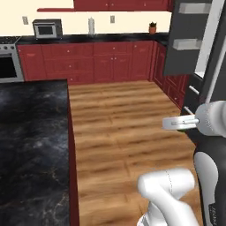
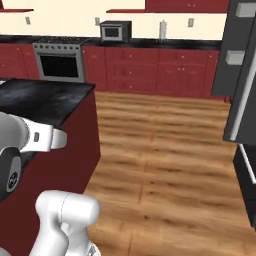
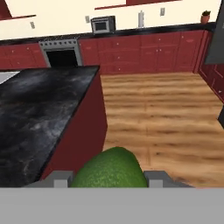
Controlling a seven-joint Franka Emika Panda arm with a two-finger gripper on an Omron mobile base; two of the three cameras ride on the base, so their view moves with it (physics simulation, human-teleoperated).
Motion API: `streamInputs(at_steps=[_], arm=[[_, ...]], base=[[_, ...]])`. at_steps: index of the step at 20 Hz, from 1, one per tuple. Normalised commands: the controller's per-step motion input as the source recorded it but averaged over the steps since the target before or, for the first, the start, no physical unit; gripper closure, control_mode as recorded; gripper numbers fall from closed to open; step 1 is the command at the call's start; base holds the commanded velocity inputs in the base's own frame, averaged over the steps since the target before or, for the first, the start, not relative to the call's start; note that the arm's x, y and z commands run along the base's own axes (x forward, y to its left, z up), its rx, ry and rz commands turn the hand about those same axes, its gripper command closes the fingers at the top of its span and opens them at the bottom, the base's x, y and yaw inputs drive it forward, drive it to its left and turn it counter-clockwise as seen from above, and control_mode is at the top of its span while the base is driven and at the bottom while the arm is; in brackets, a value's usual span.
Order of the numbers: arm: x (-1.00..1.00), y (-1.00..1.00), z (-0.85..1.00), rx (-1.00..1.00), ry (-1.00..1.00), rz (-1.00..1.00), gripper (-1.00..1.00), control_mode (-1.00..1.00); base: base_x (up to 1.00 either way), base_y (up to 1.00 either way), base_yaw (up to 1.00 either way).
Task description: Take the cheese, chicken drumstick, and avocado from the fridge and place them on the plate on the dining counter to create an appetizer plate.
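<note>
Gripper (image 3: 109, 177) clasping the dark green avocado (image 3: 109, 168), which sits between its two fingers, seen in the hand view above the wooden floor (image 3: 162, 113) just beside the dining counter (image 3: 39, 118). Fridge (image 1: 194, 39) with its door open at far right. Stove (image 2: 59, 61) and microwave (image 2: 115, 31) along the far wall of red cabinets (image 2: 160, 67).

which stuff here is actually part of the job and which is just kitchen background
Part of the job:
- avocado, held between the gripper fingers
- dining counter, black marbled top
- fridge, door open

Just background:
- microwave
- oven
- red cabinets
- potted plant
- wooden floor
</note>
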Motion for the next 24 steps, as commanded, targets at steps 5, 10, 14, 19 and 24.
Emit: streamInputs(at_steps=[5,10,14,19,24], arm=[[0.0,0.0,0.0,0.0,0.0,0.0,1.0,1.0],[0.0,0.0,0.0,0.0,0.0,0.0,1.0,1.0],[0.0,0.0,0.0,0.0,0.0,0.0,1.0,1.0],[0.0,0.0,0.0,0.0,0.0,0.0,1.0,1.0],[0.0,0.0,0.0,0.0,0.0,0.0,1.0,1.0]], base=[[-1.0,0.09,-0.29],[-1.0,0.07,-0.24],[-1.0,0.4,-0.21],[-1.0,0.79,-0.17],[-0.69,1.0,-0.18]])
